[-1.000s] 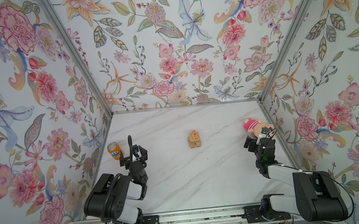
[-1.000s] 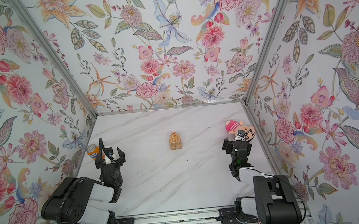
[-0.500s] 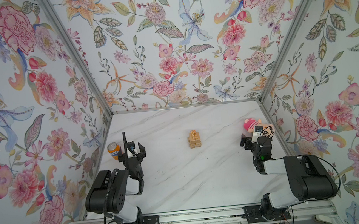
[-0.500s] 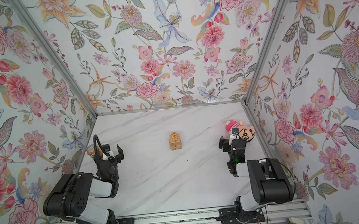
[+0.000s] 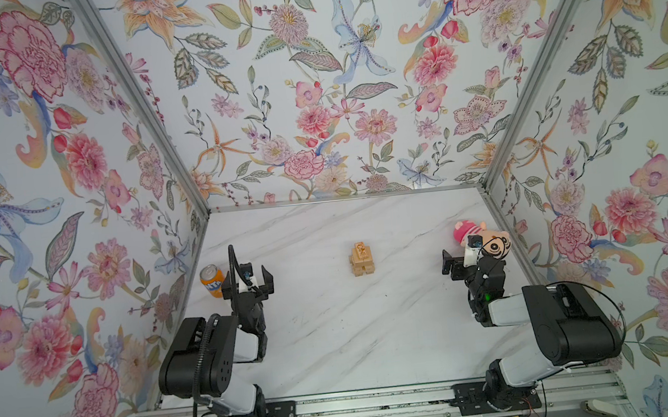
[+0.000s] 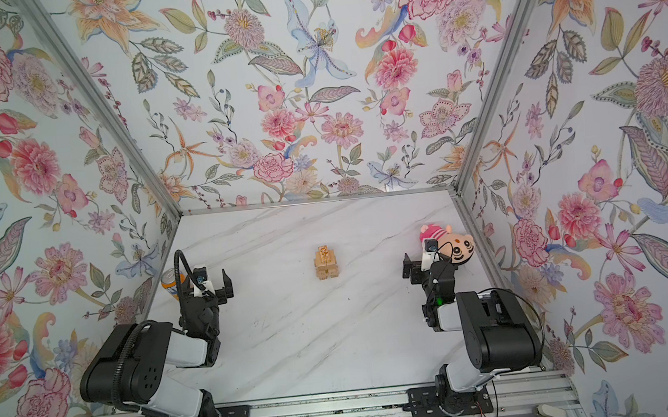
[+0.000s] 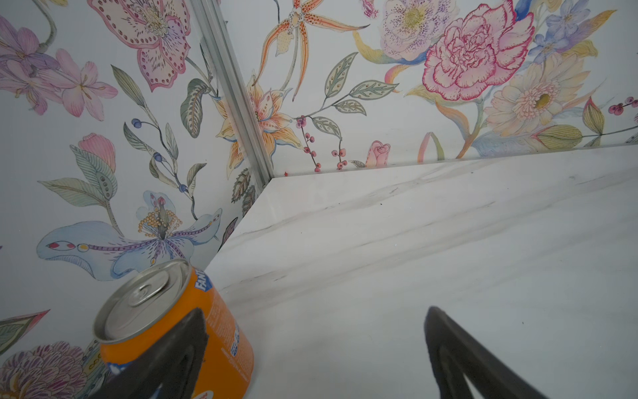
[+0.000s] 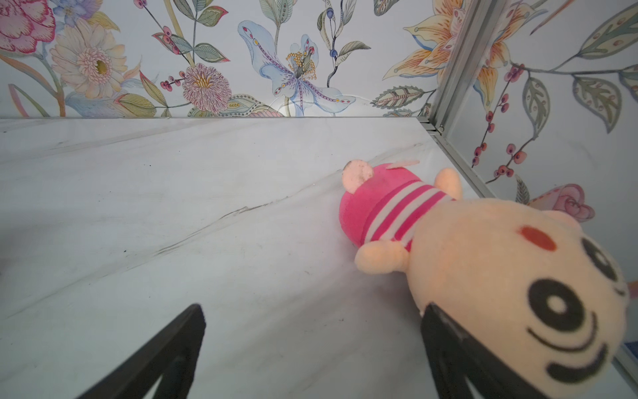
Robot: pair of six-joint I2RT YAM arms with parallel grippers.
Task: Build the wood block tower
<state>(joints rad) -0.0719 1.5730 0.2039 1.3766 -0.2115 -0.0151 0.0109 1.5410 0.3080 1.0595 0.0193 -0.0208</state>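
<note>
The tower (image 5: 362, 259) of pale wood blocks stands upright mid-table, orange-printed block on top.

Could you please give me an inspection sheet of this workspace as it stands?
Surface: marble tabletop, no spills seen.
Job's things: tower of wood blocks mid-table, printed block on top; no loose blocks seen.
Clutter: soda can upright by left wall; plush doll lying by right wall.
Grippers: left gripper open, empty, beside can; right gripper open, empty, beside doll.
Cables: black cable loops over left arm, unsnagged.
Surroundings: floral walls, aluminium frame.
</note>
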